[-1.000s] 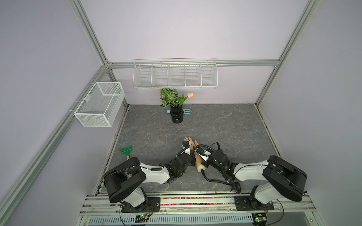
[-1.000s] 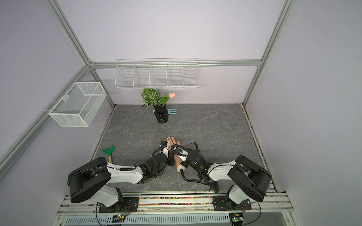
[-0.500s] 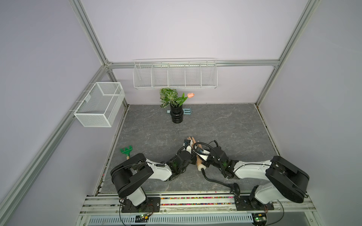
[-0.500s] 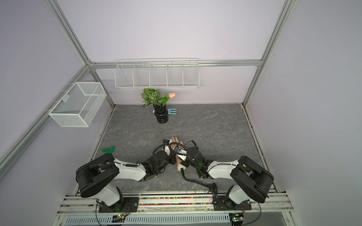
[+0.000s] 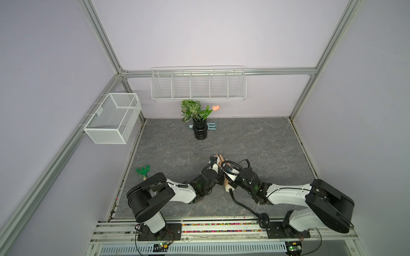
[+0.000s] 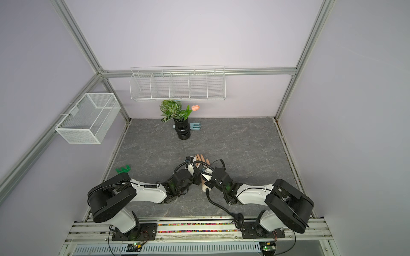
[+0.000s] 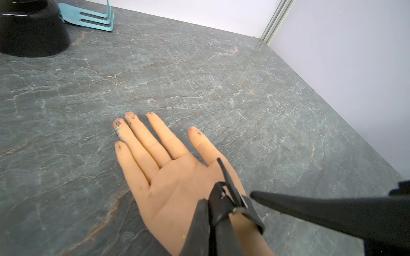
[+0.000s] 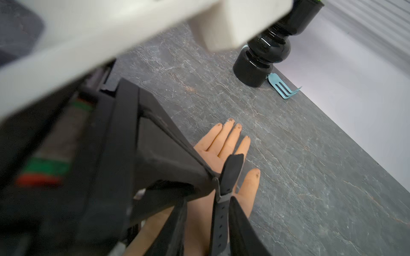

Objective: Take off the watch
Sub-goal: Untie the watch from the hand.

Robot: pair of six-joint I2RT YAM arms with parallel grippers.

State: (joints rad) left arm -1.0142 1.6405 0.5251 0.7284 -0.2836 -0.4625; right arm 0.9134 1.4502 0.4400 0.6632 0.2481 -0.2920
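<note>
The watch shows to me only as a matte black strap with a row of punched holes and a small metal buckle. It sits at the wrist of the smooth, peach-coloured mannequin hand, which lies palm up; the round case is hidden from me. My left tool is clamped on the strap by the buckle, its tapered black fingers pressed together. My right tool stands parted, one finger on either side of the strap, not pinching it. In both top views the arms cover the wrist. The tabletop is grey with pale marble-like veins. A glossy black ribbed vase and a pale blue fork sit near the lilac back wall.
</note>
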